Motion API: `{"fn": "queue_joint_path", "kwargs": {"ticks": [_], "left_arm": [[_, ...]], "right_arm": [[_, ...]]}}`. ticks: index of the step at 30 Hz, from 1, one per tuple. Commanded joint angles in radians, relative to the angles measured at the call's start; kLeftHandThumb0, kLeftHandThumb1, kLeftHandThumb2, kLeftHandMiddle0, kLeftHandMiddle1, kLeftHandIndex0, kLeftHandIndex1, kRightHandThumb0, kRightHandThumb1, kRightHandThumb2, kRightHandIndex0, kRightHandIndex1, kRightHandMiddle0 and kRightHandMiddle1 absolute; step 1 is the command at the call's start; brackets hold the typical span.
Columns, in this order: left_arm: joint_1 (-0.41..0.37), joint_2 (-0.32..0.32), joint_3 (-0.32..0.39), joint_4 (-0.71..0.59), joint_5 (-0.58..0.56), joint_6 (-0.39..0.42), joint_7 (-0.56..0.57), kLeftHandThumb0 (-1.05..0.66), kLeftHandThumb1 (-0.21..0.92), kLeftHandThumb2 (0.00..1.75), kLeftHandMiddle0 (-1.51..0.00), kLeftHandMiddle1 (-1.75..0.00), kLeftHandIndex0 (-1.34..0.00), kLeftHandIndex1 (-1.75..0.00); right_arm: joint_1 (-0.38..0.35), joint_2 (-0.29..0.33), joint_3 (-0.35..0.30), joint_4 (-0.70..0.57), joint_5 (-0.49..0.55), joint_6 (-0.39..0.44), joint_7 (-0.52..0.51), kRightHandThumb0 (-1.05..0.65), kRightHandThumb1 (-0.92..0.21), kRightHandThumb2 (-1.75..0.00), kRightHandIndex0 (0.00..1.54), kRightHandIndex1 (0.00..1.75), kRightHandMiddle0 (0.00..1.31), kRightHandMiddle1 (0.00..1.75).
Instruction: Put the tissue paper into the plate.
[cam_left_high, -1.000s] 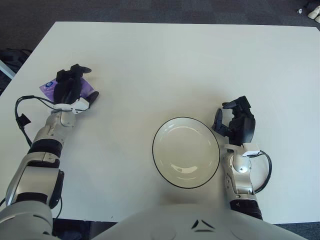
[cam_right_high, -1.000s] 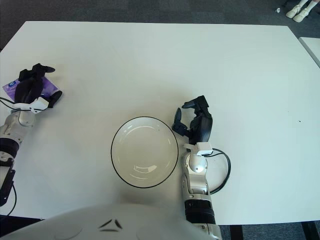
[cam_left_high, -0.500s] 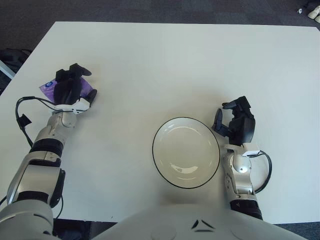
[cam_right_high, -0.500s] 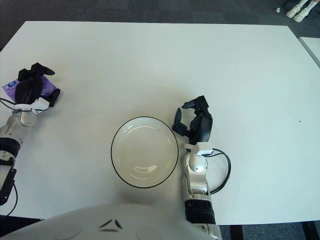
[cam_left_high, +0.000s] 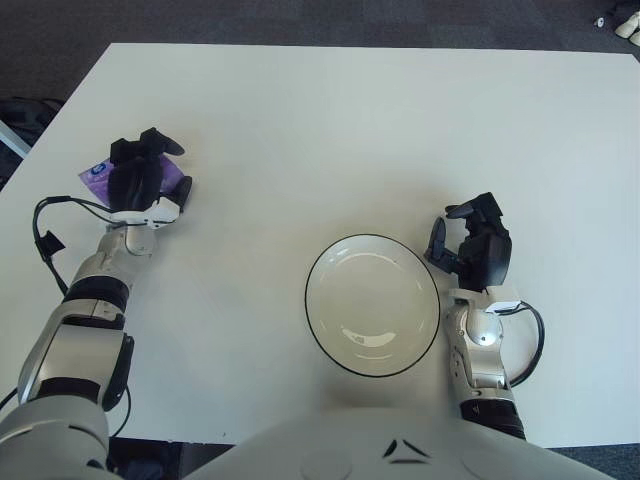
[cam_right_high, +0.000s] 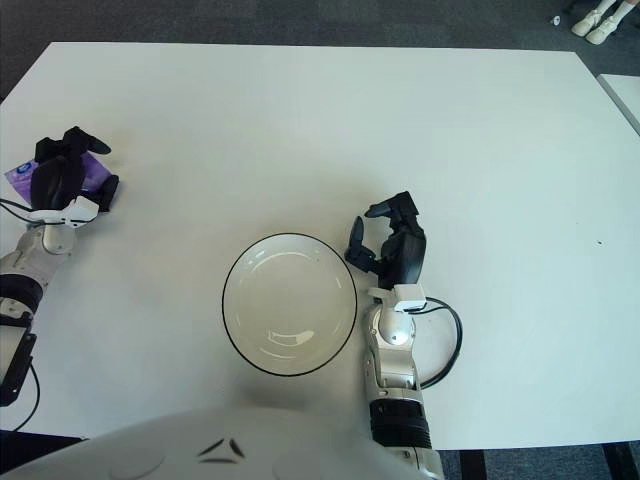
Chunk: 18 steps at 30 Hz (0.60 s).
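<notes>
Tissue paper pack (cam_left_high: 100, 174) is lying at the table's (cam_left_high: 320, 120) left edge, well apart from the plate (cam_left_high: 372, 304). I'm curling my left hand (cam_left_high: 140, 182) over it; grip unconfirmed. It's looking light, soft, slippery, so I'm pinching across its width. Right hand (cam_left_high: 472, 250) is idling beside the plate, relaxed.

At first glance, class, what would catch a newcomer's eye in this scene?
The round plate with a dark rim sits near the table's front edge, empty. Beside it, on its right, shows the right hand. At far left, the left hand covers the purple tissue paper pack on the white table.
</notes>
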Motion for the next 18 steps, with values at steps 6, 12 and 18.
{"fn": "queue_joint_path", "kwargs": {"ticks": [6, 12, 18], "left_arm": [[0.099, -0.106, -0.093, 0.097, 0.057, -0.005, 0.116, -0.51, 0.19, 1.46, -1.08, -1.75, -0.70, -1.75], [0.095, -0.115, -0.111, 0.095, 0.067, -0.024, 0.227, -0.54, 0.15, 1.52, -1.22, -1.75, -0.74, -1.75], [0.098, -0.124, -0.094, 0.089, 0.028, -0.099, 0.241, -0.55, 0.12, 1.55, -1.30, -1.75, -0.77, -1.75]], "right_arm": [[0.073, -0.001, -0.021, 0.066, -0.002, -0.012, 0.001, -0.48, -0.32, -1.32, 1.13, 1.75, 0.61, 1.75], [0.071, 0.002, -0.024, 0.069, -0.001, -0.011, -0.003, -0.48, -0.32, -1.33, 1.14, 1.75, 0.61, 1.75], [0.064, -0.002, -0.026, 0.087, -0.002, -0.039, 0.000, -0.48, -0.32, -1.33, 1.14, 1.75, 0.61, 1.75]]}}
